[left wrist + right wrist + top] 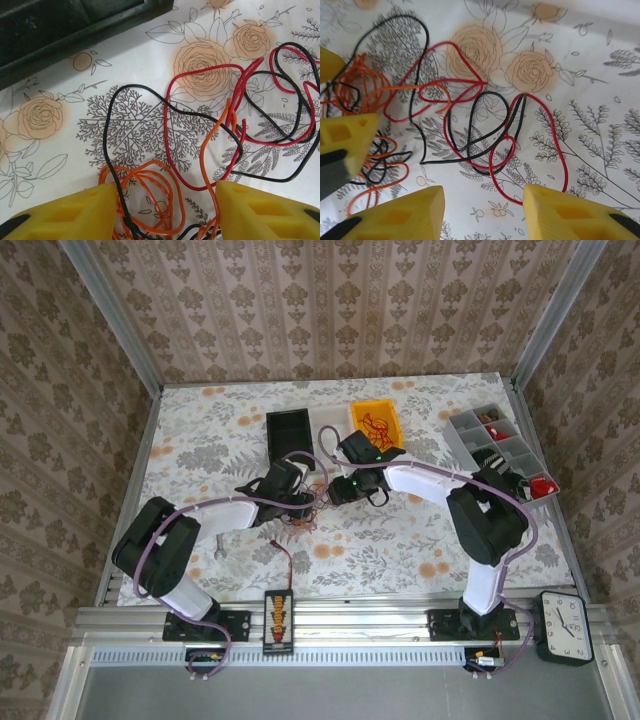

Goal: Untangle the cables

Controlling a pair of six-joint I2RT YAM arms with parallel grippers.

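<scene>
Left gripper [167, 212] sits open at the bottom of its view, with orange loops between its fingers. Right gripper [484, 212] is open too, bottom middle. The cables [200, 130] lie tangled mid-frame on the flowery cloth [50, 150].

From above, the cables [310, 508] are too small to sort strand from strand. Closer in, their orange loops [142, 172] run off the bottom edge inside the left gripper [165, 192]. Beyond the cables, the black tray [60, 30] is cropped at the top edge.
</scene>
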